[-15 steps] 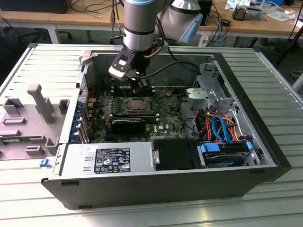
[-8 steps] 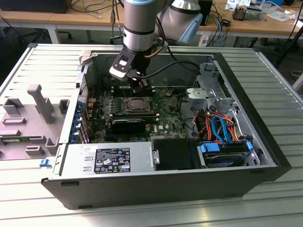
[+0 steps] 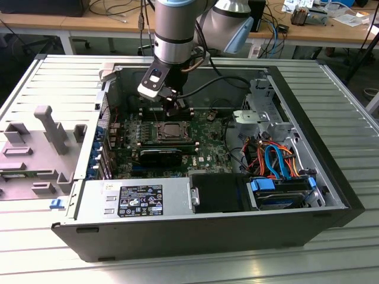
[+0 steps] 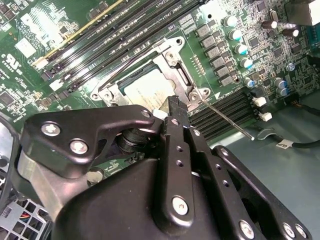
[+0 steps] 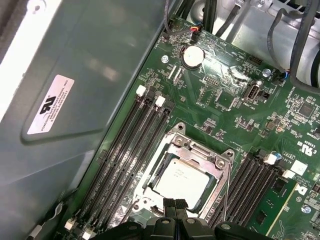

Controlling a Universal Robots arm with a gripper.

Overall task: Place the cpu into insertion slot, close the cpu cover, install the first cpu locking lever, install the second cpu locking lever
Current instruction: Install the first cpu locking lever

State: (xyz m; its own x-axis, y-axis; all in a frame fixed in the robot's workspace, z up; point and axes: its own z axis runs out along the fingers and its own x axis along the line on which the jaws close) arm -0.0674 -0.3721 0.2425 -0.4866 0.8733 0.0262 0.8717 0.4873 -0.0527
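Status: cpu (image 5: 182, 182) seated, cpu cover (image 5: 199, 151) lying over it. End effector (image 5: 175, 203) closed, holding nothing, tips at the cover's edge. We judge the locking lever (image 4: 227, 119) needs steady downward-sideways pressure.

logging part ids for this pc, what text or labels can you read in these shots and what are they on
Nothing reads clearly.
White sticker on the case wall: print too blurred.
Black label on the power supply: too small.
cpu top: faint print, unreadable.
Motherboard markings: too small.
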